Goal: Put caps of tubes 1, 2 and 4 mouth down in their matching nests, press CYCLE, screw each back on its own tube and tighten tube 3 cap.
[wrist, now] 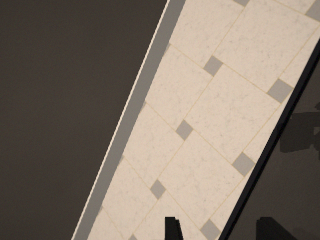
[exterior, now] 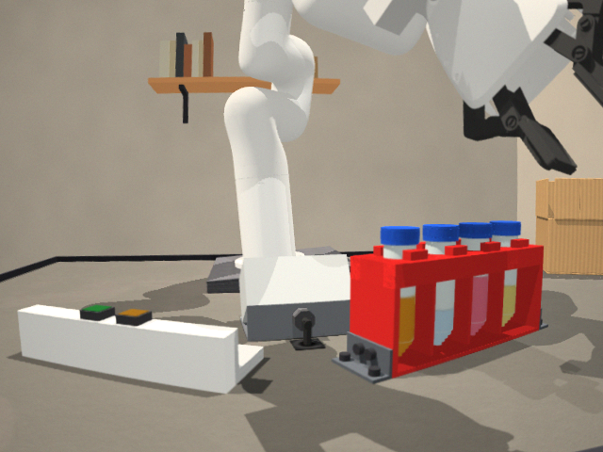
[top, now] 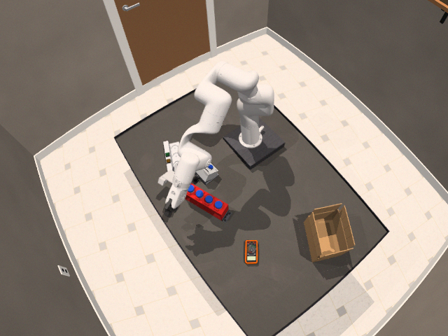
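The red decapping station [top: 206, 201] stands on the dark mat and holds four tubes, each with its blue cap on; in the exterior view the caps [exterior: 450, 231] sit in a row on top of the rack [exterior: 446, 301]. The white cap tray [exterior: 126, 340] carries a green lamp [exterior: 97, 311] and an amber lamp [exterior: 133, 315], both unlit. Some of its nests are hidden. My gripper [top: 168, 208] hangs off the rack's end near the mat's edge, above cap height, tilted, with both dark fingers [exterior: 543, 146] in view. The fingers are partly open and empty, over floor tiles.
The grey and white key housing [exterior: 297, 297] stands between tray and rack; its blue key [top: 210, 166] shows from above. An orange multimeter [top: 250, 252] and an open cardboard box [top: 329, 231] lie further out on the mat. A shelf [exterior: 209, 83] hangs on the wall.
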